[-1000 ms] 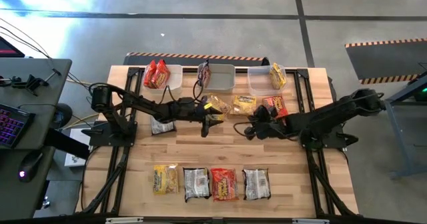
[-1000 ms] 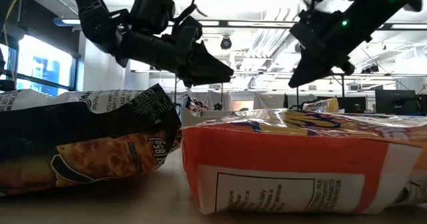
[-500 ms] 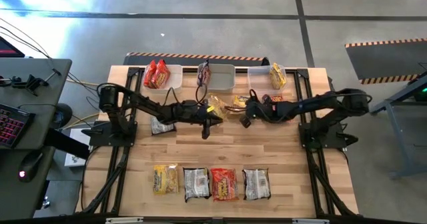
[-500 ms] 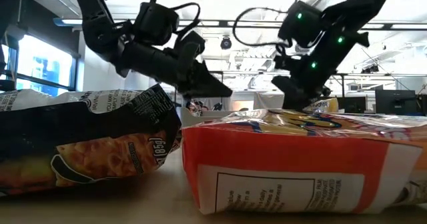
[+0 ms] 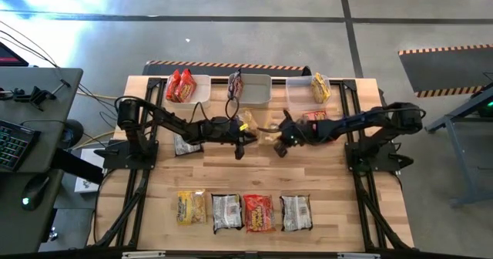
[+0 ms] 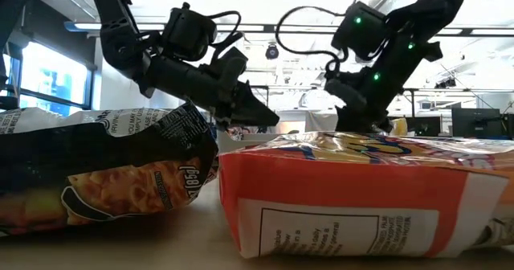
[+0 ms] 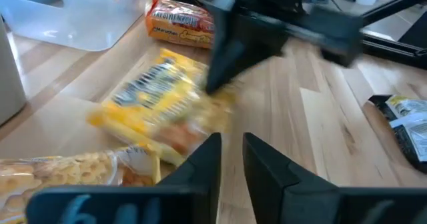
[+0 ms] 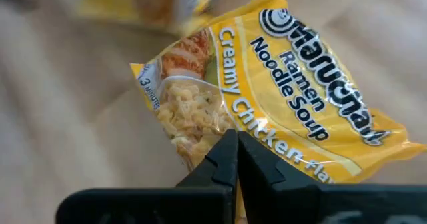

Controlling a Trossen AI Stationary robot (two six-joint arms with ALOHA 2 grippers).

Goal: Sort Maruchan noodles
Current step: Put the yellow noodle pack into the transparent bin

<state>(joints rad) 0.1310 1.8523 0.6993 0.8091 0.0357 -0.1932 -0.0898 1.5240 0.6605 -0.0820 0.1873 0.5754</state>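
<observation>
**benchrat:** Concrete floor with hazard-striped tape all round, and a wooden worktop (image 5: 254,166) in the middle of the high view. Where are the noodle packets sitting?

**ramenwatcher:** All over. A loose yellow packet (image 5: 248,121) is dead centre of the high frame, with a second yellow packet (image 5: 271,136) just right of it. Both grippers meet there. The right wrist view shows that second one close up, "Creamy Chicken" printed on it (image 8: 280,131).

**benchrat:** Jaws?

**ramenwatcher:** The right gripper (image 8: 235,159) has its jaws pressed shut, tips right at the packet's edge; can't tell if any wrapper is caught between them. The left gripper (image 7: 228,159) has its jaws narrow with a thin slit between, nothing in it, hovering just beside the yellow packets.

**benchrat:** And the rest?

**ramenwatcher:** A red packet (image 5: 314,116) sits right of centre by the right arm, and a silver-and-dark packet (image 5: 186,144) left of centre under the left arm. Along the lower edge there's a row of four (image 5: 245,211): yellow, silver, red, silver. Up top are three pale bins: the left bin (image 5: 202,89) holds red packets, the middle bin (image 5: 258,89) has a dark one at its left wall, and the right bin (image 5: 300,93) has a yellow one.
</observation>
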